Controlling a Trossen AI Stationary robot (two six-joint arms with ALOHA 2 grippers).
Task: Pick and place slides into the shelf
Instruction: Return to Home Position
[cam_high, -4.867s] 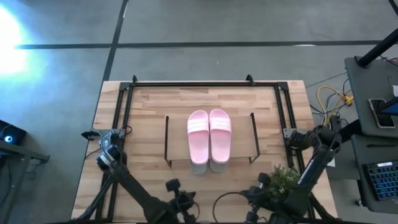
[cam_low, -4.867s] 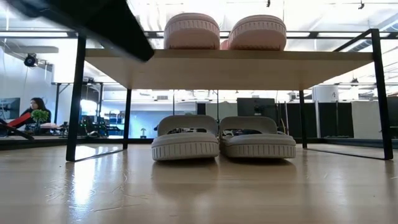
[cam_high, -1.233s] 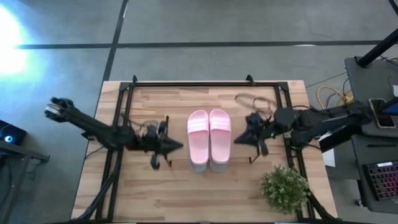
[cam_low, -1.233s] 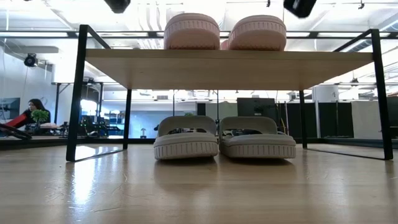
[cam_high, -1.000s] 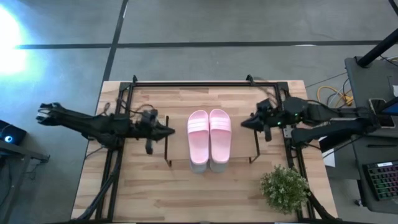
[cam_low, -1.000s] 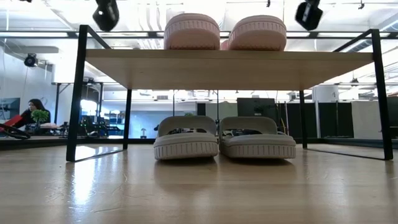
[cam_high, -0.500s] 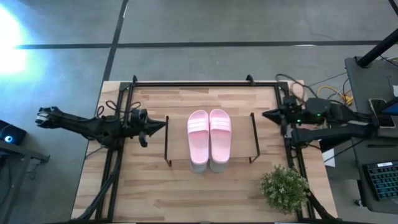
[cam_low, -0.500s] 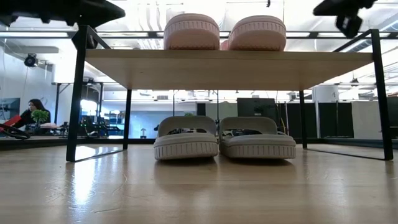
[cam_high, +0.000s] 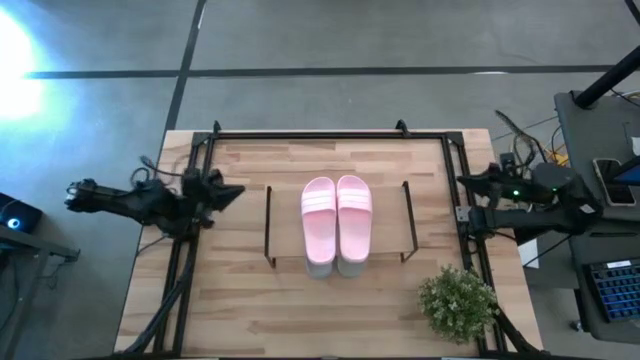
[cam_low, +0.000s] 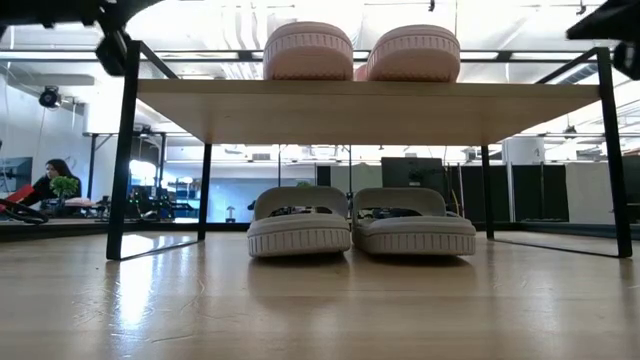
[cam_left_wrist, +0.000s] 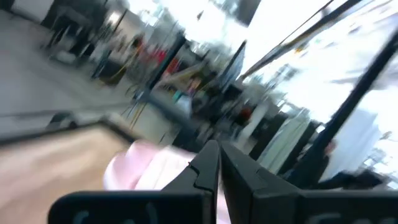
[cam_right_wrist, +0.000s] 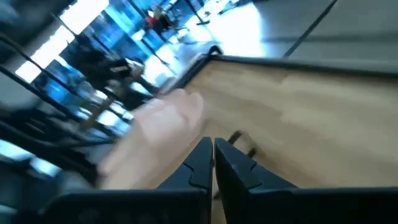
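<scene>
Farther from the shelf (cam_high: 388, 226) now: left hand (cam_high: 238, 190), right hand (cam_high: 461, 180)

My left arm (cam_high: 140, 198) lay stretched out high along the left edge of the surface (cam_high: 250, 300). My left pincer (cam_high: 232, 190) pointed inward, its fingers (cam_left_wrist: 205, 168) pressed together on nothing. My right arm (cam_high: 540, 200) mirrored it at the right edge, right pincer (cam_high: 466, 181) pointing inward, fingers (cam_right_wrist: 199, 162) likewise closed and empty.
</scene>
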